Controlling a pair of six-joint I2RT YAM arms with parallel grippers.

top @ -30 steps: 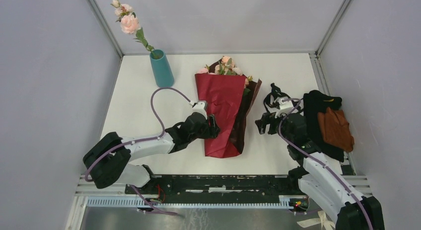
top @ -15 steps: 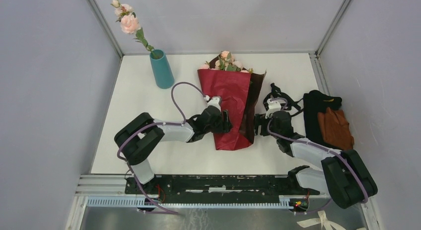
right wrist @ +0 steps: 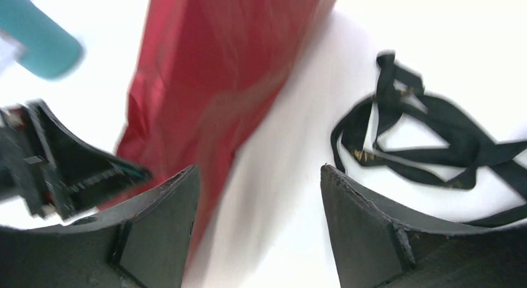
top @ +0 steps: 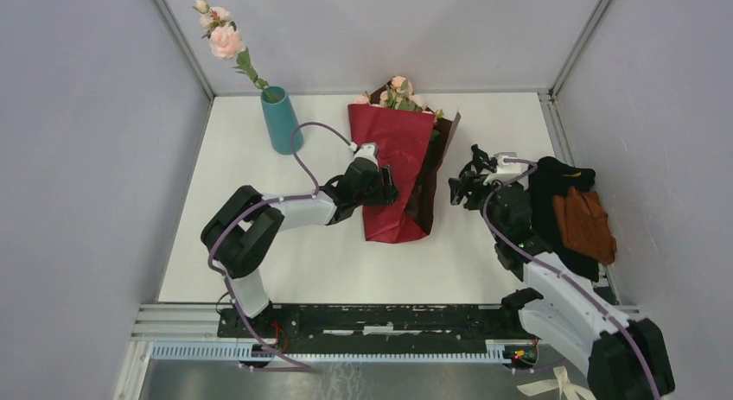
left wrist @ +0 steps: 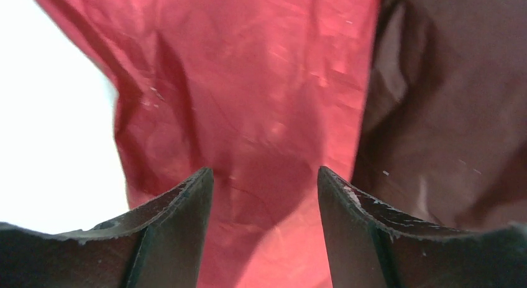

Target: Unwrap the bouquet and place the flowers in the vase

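Note:
The bouquet (top: pixel 399 162) lies on the white table (top: pixel 287 264), its dark red wrapping paper (left wrist: pixel 261 83) loose around it. Pink flowers (top: pixel 398 95) poke out at its far end. My left gripper (top: pixel 388 186) is open against the paper's left side, and red paper fills the view between its fingers (left wrist: pixel 264 170). My right gripper (top: pixel 455 193) is open and empty to the right of the bouquet (right wrist: pixel 205 70), above bare table (right wrist: pixel 260 168). The teal vase (top: pixel 281 119) stands at the far left with one pink rose stem (top: pixel 226 41) in it. In the right wrist view the vase (right wrist: pixel 40 36) shows at the top left.
A loose black ribbon (right wrist: pixel 422 139) lies on the table to the right of the bouquet, just beyond my right gripper. A black-and-orange cloth pile (top: pixel 575 214) sits at the right edge. Grey walls close in the table on three sides.
The bouquet has slid toward the far side with my left gripper against it. My right gripper went in to the bouquet's lower right edge, then drew back toward the ribbon.

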